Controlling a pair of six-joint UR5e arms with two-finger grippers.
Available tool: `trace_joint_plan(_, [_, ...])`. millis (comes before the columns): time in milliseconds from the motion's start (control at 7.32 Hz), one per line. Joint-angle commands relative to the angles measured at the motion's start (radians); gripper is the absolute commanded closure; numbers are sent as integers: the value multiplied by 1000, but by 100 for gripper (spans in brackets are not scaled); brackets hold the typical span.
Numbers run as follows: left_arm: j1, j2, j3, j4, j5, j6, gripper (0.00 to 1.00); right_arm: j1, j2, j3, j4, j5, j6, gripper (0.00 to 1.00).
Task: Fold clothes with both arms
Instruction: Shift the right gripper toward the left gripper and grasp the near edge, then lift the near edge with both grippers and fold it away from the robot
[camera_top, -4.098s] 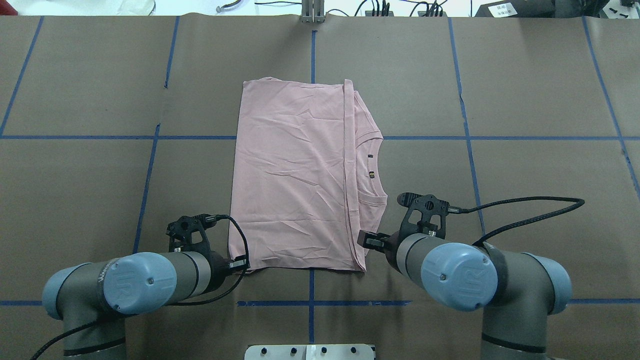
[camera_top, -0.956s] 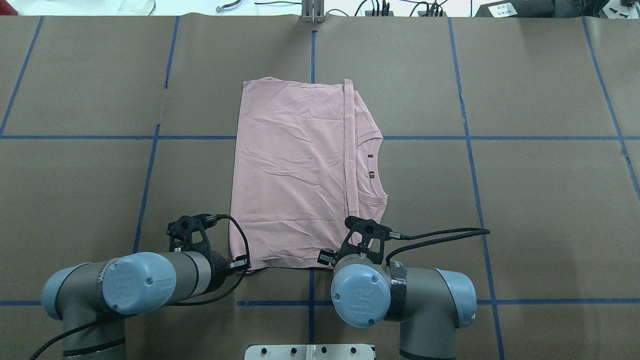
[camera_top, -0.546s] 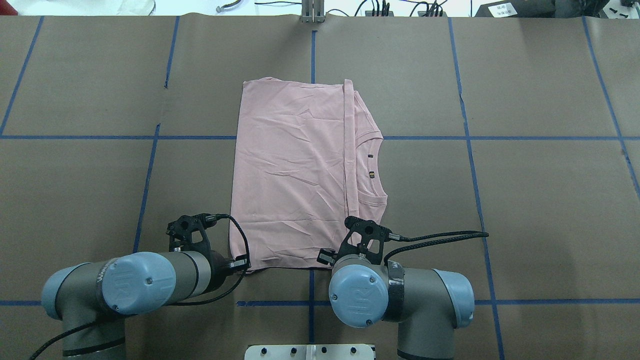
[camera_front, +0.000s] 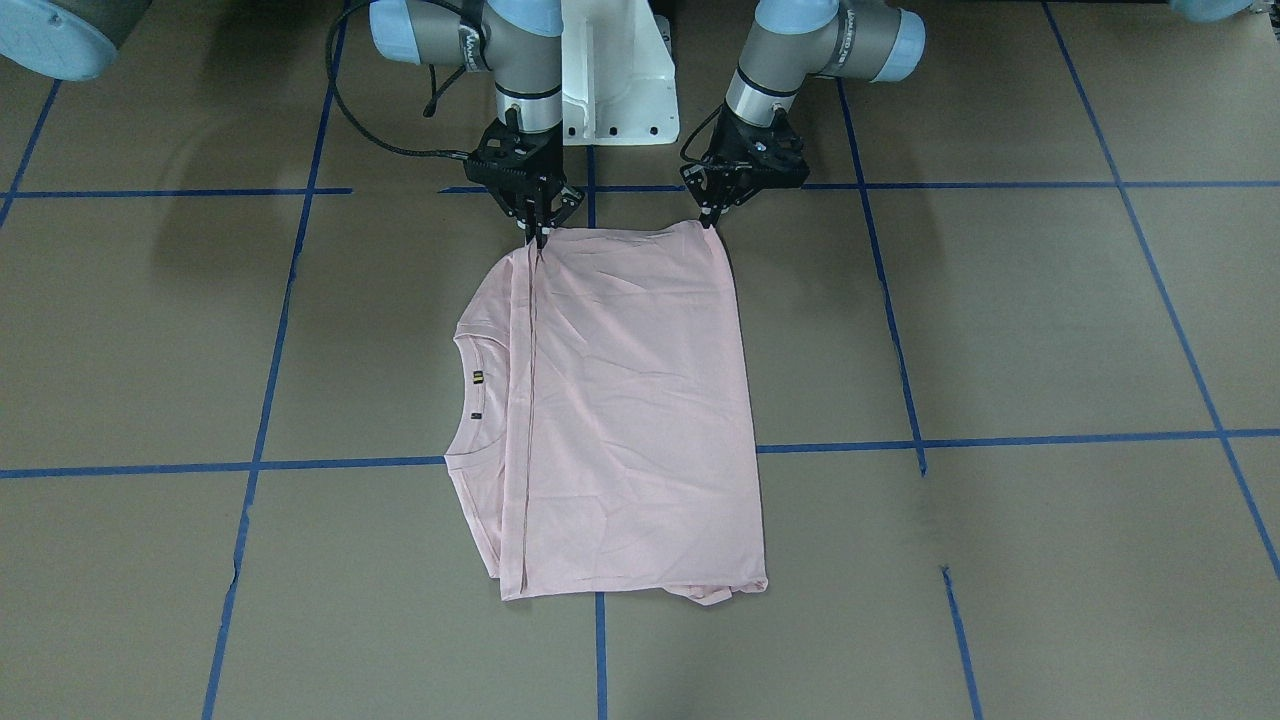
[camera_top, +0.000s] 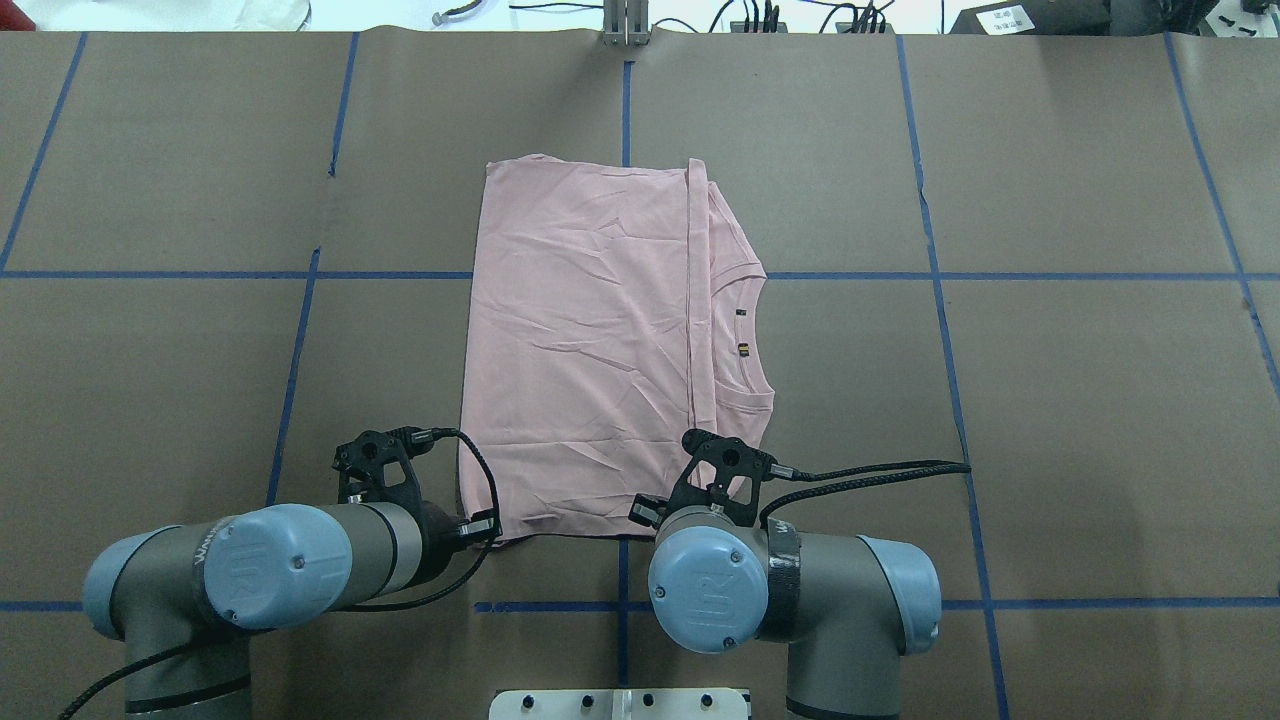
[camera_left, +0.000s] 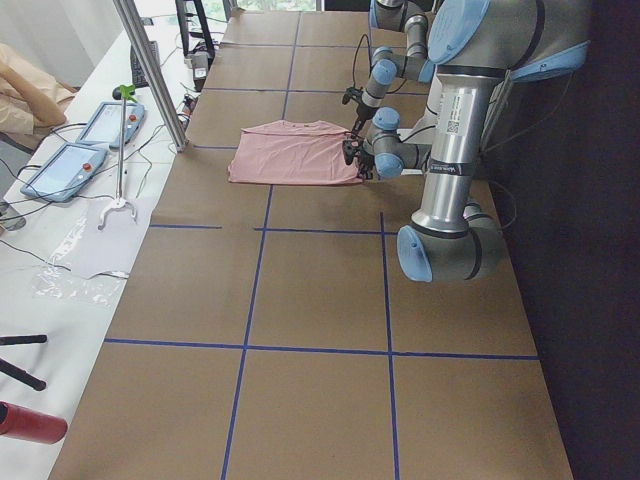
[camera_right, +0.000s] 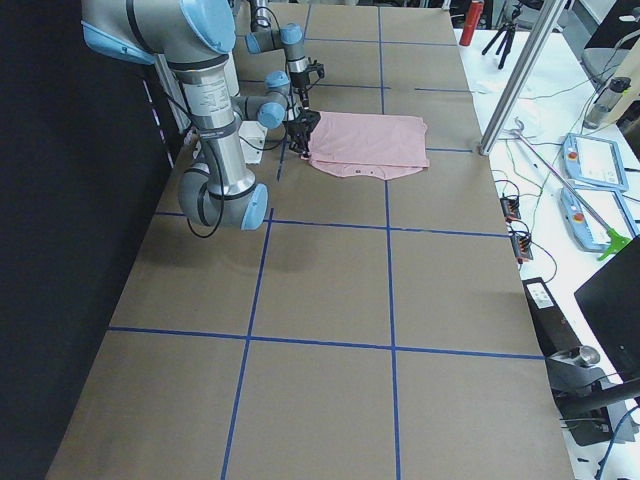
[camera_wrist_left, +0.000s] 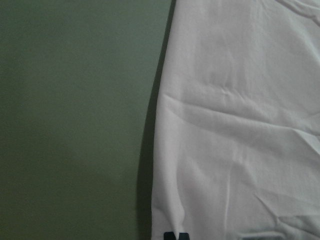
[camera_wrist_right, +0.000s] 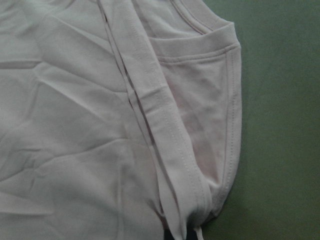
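The light pink T-shirt (camera_front: 630, 400) lies folded flat on the brown table, with its print hidden. Its ribbed collar (camera_top: 757, 330) points to the overhead view's right. My left gripper (camera_front: 712, 222) is shut on the shirt's near corner on my left side. My right gripper (camera_front: 538, 238) is closing on the near edge where the folded hem strip (camera_wrist_right: 150, 100) ends, and the cloth bunches there. In the overhead view both grippers are visible in front of their wrists. The left wrist view shows the shirt's side edge (camera_wrist_left: 165, 125) against the table.
The white pedestal base (camera_front: 615, 80) stands just behind the two grippers. Blue tape lines (camera_top: 1000, 275) cross the brown paper table. An aluminium post (camera_left: 150, 70) and teach pendants (camera_left: 60, 170) stand beyond the table's far edge.
My right arm has moved left from the shirt's collar side to its near edge, and in the last second a little further left. My left arm has not moved.
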Motion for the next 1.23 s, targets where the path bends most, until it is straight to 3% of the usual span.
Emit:
trace_joint_plan(0, [0,-2,0,0,0,0,100,4,0,2,0,0,-1,100])
trace_joint_plan(273, [-6,-2,-49,6,-6,3,100,27,-15,53,-3,8,-10,100])
trace_joint_plan(410, [-7,-3,-130,90,-18,5,100,30,-43,147,-52,11,-12,100])
trace_joint_plan(820, [-7,-32,-494,453,-99,5,100,-58,-39,556,-457,15,43,100])
trace_joint_plan(956, [-6,-75,-581,585,-104,3,100,-84,-35,616,-519,14,63,100])
trace_joint_plan(1093, [0,-99,-566,612,-106,5,100,-89,-35,596,-519,12,62,100])
